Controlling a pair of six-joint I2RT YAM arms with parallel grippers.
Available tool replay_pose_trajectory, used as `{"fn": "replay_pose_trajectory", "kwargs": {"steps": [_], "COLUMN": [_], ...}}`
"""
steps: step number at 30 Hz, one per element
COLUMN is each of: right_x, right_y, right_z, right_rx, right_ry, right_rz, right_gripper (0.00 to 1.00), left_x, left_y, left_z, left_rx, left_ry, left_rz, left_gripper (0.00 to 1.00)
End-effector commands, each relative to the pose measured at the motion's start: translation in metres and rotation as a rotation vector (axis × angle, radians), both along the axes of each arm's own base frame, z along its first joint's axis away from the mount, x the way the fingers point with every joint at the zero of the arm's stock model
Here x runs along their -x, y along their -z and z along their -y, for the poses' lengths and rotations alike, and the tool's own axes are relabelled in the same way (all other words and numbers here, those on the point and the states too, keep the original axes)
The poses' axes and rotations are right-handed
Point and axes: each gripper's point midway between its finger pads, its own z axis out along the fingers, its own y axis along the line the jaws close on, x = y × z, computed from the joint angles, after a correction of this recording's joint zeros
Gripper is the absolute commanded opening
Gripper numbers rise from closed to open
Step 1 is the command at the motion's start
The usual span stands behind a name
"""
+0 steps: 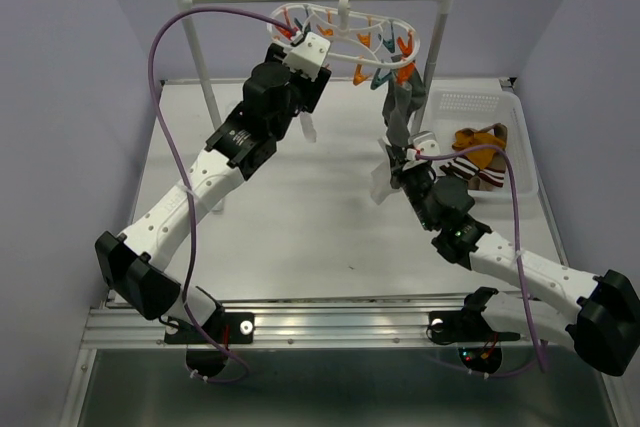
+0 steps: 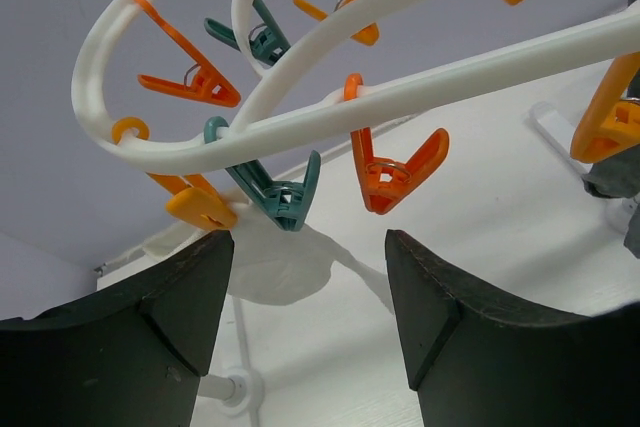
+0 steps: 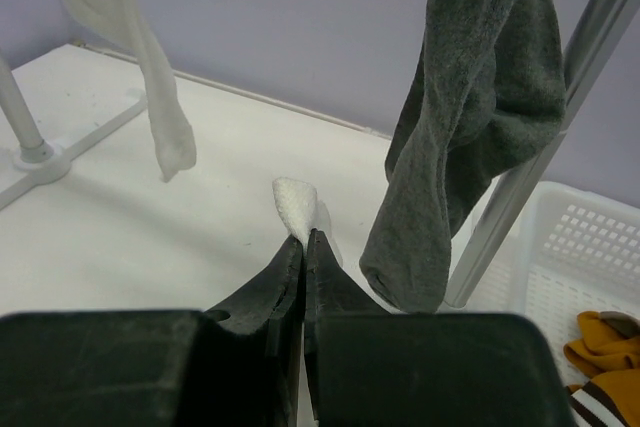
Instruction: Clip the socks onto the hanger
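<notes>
The white hanger hangs from the rail with orange and teal clips. A grey sock and a white sock dangle from it. My left gripper is up at the hanger's left end, open; in the left wrist view its gripper sits just below an empty teal clip, beside an orange clip that holds the white sock. My right gripper is shut on another white sock, below and next to the grey sock.
A white perforated basket at the right holds a mustard sock and a brown striped sock. The metal rail stand with ball-topped posts carries the hanger; its right post rises close to the grey sock.
</notes>
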Motion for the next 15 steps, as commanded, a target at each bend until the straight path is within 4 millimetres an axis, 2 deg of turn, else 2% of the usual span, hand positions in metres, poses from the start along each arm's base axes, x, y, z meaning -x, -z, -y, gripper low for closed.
{"fn": "replay_pose_trajectory", "kwargs": {"steps": [1, 6, 8, 15], "right_x": [-0.002, -0.002, -0.001, 0.002], "right_y": [-0.009, -0.01, -0.011, -0.015], "right_z": [0.005, 0.005, 0.005, 0.008], "right_rx": [-0.023, -0.026, -0.026, -0.032], "right_ry": [0.023, 0.023, 0.023, 0.022], "right_rz": [0.021, 0.021, 0.024, 0.032], "right_gripper": [0.01, 0.01, 0.01, 0.01], "left_x": [-0.004, -0.009, -0.012, -0.018], "left_y": [-0.035, -0.038, -0.042, -0.046], "left_z": [-0.002, -0.002, -0.004, -0.007], "left_rx": [0.024, 0.027, 0.033, 0.034], "left_ry": [0.007, 0.01, 0.0, -0.011], "left_rz": [0.079, 0.086, 0.095, 0.102], "left_gripper": [0.73, 0.72, 0.66, 0.63]}}
